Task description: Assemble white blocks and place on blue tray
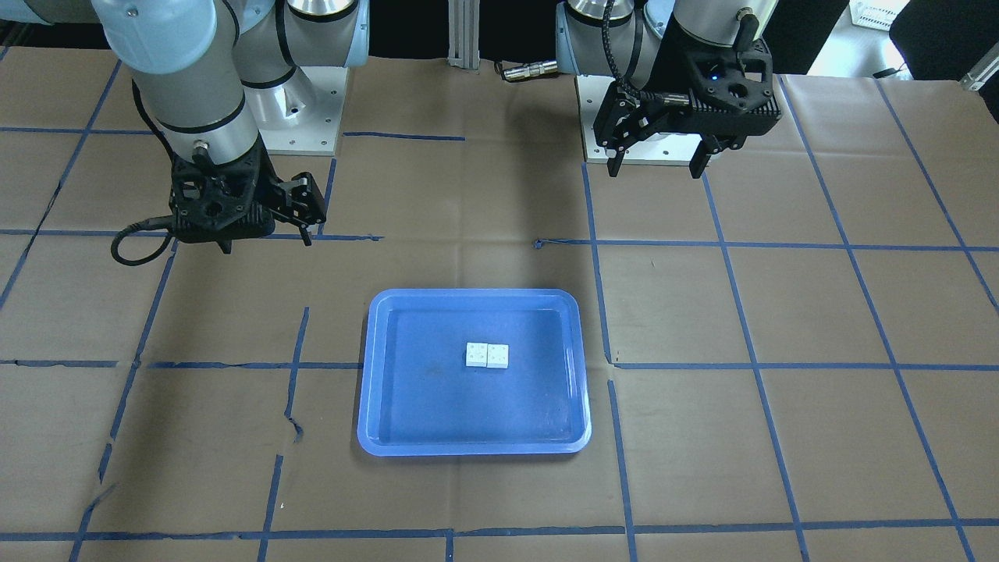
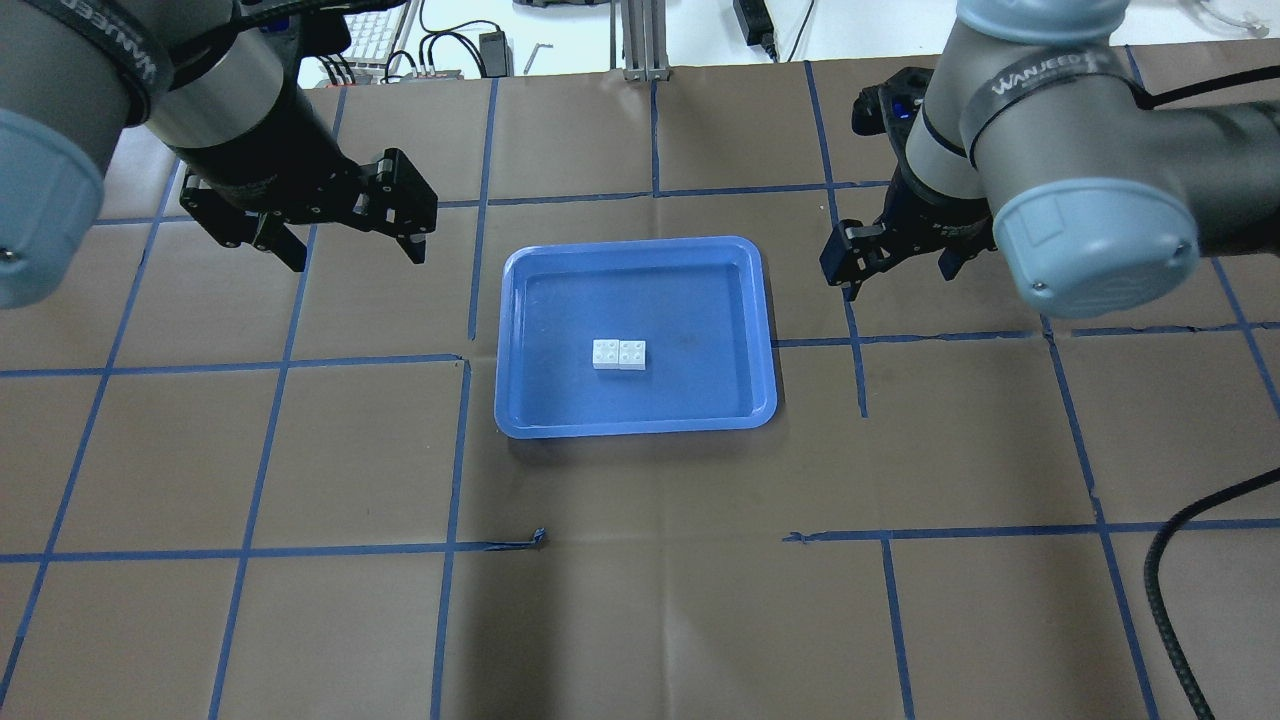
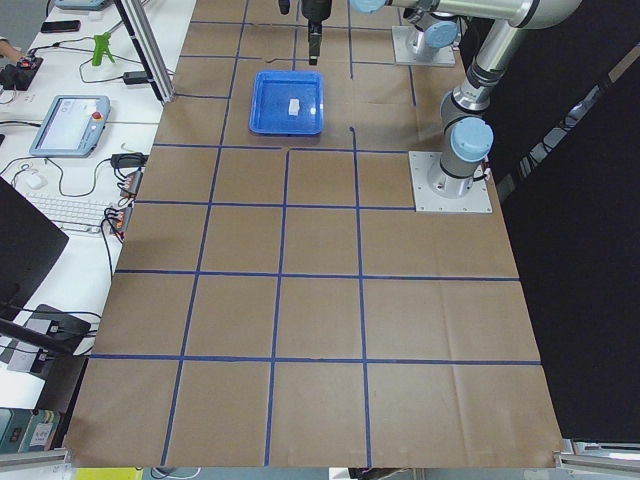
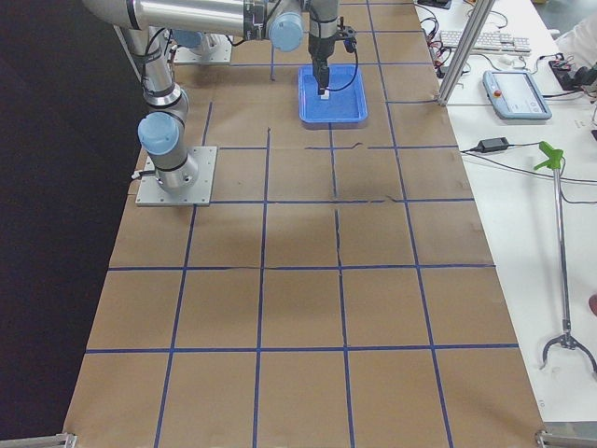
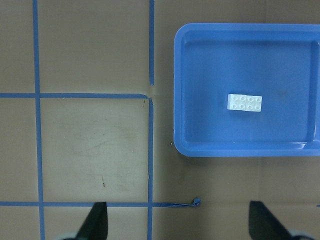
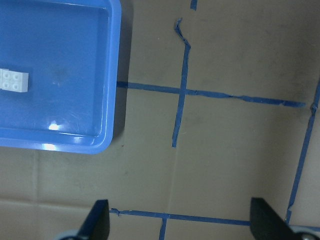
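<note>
White capital letters reading "WANJEED" stood on the black fabric band (image 2: 1045, 80) wrapped around the grey right robot arm (image 2: 1090, 160) in the overhead view. A similar black band (image 2: 128, 58) on the grey left robot arm (image 2: 50, 120) carried white lettering of the same look, too skewed to read fully. The grey tablet-like pendant's screen (image 3: 68, 115) on the side desk was too small to read.

white blocks (image 6: 14, 81): cut by the right wrist view's left edge; a mere speck, studs unreadable, in the left side view.
blue tray (image 6: 114, 75): runs off that wrist view's top and left.
left gripper (image 5: 180, 222): only its fingertips show, at its own view's bottom edge.
</note>
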Controlling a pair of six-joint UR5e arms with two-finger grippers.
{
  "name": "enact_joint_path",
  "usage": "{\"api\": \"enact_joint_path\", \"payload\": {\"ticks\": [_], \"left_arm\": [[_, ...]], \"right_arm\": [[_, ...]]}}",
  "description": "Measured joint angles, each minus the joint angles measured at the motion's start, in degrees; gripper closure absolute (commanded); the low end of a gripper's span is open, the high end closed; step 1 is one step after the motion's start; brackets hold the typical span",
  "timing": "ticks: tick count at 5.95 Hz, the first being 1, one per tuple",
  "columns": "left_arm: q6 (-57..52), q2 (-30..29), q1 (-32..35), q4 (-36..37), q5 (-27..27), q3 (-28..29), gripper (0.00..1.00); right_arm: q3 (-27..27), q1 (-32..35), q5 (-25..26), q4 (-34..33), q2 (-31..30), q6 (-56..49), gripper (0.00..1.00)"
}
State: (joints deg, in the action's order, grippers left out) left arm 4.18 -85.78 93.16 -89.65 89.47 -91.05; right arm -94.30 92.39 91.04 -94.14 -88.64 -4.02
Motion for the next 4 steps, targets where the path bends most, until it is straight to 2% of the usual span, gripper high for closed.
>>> {"api": "enact_joint_path", "payload": {"ticks": [2, 4], "left_arm": [[0.0, 0.0, 0.0, 0.0, 0.0, 0.0, 0.01], [0.0, 0.0, 0.0, 0.0, 0.0, 0.0, 0.01]], "right_arm": [[3.3, -1.2, -0.7, 5.1, -0.3, 0.8, 0.00], [3.9, -1.4, -1.2, 5.6, -0.9, 0.9, 0.00]]}}
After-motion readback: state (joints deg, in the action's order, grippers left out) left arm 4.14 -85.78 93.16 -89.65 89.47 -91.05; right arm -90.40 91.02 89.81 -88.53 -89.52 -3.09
